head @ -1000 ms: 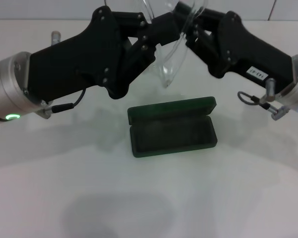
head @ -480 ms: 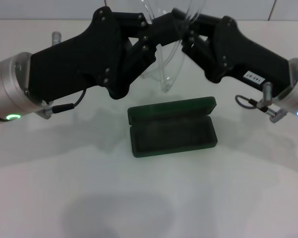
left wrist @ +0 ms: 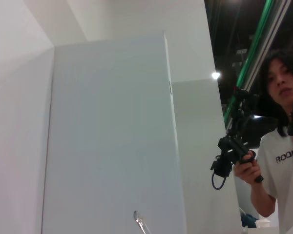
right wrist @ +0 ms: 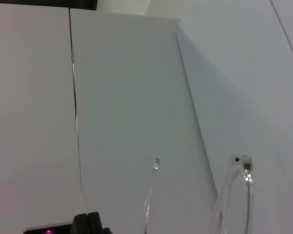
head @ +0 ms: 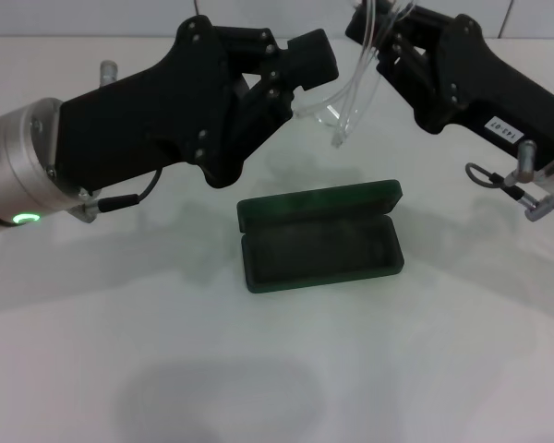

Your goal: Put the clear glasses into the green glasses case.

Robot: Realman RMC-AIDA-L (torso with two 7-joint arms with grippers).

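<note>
While your right gripper (head: 388,41) dangles the clear glasses (head: 351,97), fingers clamped on them, above the open green glasses case (head: 319,236), your left gripper (head: 312,57) sits beside, fingers closed.

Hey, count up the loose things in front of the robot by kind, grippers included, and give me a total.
Clear glasses: 1, held up by the right gripper
Green glasses case: 1, lying open on the table
Grippers: 2, the right one and the left gripper
Total: 4

Head downward at table; wrists toward walls
</note>
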